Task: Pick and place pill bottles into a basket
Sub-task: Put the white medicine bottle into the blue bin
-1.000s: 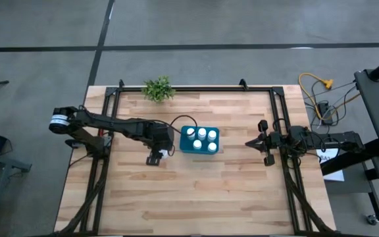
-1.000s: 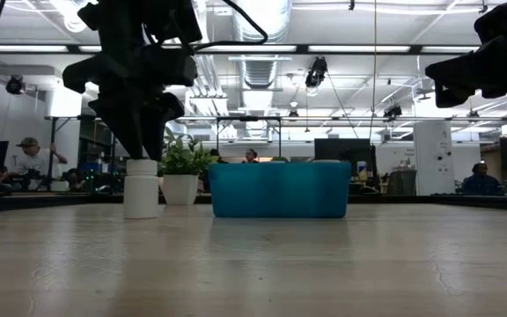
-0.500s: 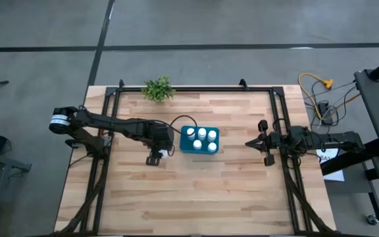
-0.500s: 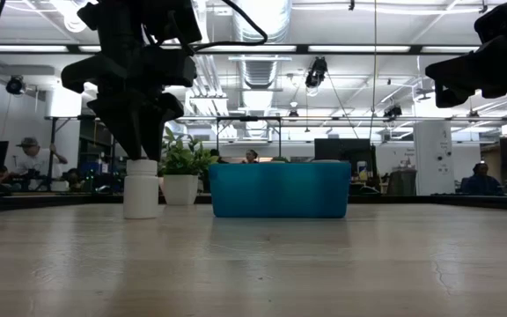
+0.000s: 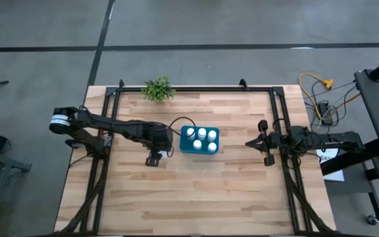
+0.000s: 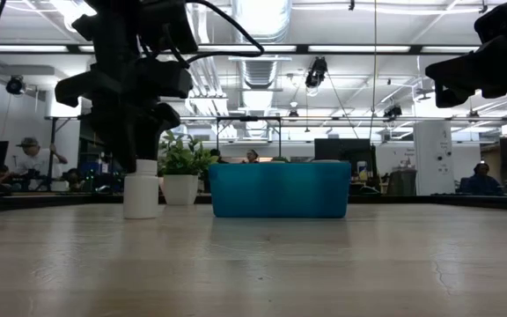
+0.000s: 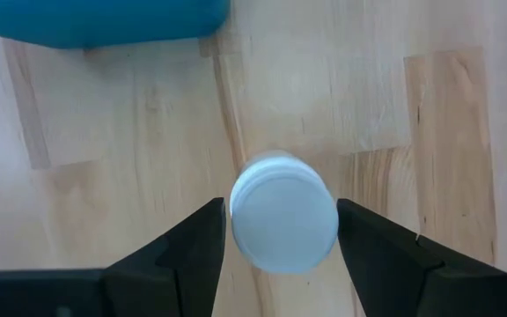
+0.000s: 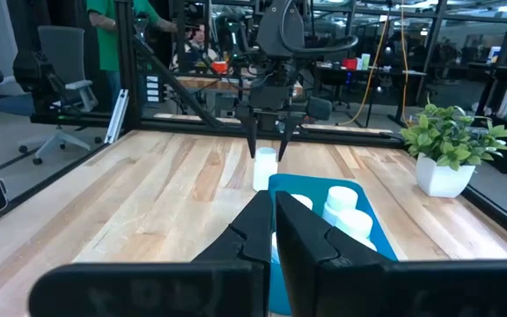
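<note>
One white pill bottle (image 7: 284,222) stands upright on its base on the wooden table, just left of the teal basket (image 5: 184,149); it also shows in the low view (image 6: 141,189). My left gripper (image 7: 282,210) points down over it, open, one finger on each side of the round cap with narrow gaps. In the high view the gripper (image 5: 167,149) hides most of the bottle. The basket (image 6: 278,189) holds several white bottles (image 5: 201,138). My right gripper (image 5: 249,143) waits shut and level at the table's right side.
A small potted plant (image 5: 158,89) stands at the table's far edge, behind the bottle in the low view (image 6: 181,167). Black frame rails (image 5: 104,171) run along the table's left, right and far sides. Bare wood lies in front of the basket.
My left gripper has sunk a little toward the standing bottle, its fingers now reaching down beside the cap. The gap between its fingers looks the same. The bottle and the basket have kept still.
</note>
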`<state>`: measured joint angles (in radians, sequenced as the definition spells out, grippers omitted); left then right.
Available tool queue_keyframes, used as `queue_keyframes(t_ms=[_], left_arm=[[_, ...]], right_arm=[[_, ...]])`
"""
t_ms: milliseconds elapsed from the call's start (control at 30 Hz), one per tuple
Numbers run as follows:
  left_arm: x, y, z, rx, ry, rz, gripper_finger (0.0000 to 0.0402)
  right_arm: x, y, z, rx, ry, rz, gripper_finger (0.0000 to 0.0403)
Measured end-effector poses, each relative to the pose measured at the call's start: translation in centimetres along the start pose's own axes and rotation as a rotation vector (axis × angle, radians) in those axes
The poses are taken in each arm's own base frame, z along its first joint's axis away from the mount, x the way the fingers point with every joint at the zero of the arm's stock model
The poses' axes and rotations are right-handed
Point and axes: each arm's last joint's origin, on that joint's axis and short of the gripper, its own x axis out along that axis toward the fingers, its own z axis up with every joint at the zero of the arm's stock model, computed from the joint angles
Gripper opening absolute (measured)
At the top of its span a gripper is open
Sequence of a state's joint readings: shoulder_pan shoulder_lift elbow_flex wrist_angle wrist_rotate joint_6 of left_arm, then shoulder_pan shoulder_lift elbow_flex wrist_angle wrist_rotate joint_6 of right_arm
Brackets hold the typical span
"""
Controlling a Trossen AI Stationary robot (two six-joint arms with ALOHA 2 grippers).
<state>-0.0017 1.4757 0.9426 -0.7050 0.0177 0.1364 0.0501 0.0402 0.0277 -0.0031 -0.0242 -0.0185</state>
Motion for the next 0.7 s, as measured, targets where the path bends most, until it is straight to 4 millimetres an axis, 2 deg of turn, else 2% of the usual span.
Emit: queue_keyframes(t_ms=[700], left_arm=[[0.72,-0.03,-0.28,0.001,-0.027,0.003,0.0198]], right_arm=[[0.0,0.0,0.0,0.0,0.0,0.0,0.0009]])
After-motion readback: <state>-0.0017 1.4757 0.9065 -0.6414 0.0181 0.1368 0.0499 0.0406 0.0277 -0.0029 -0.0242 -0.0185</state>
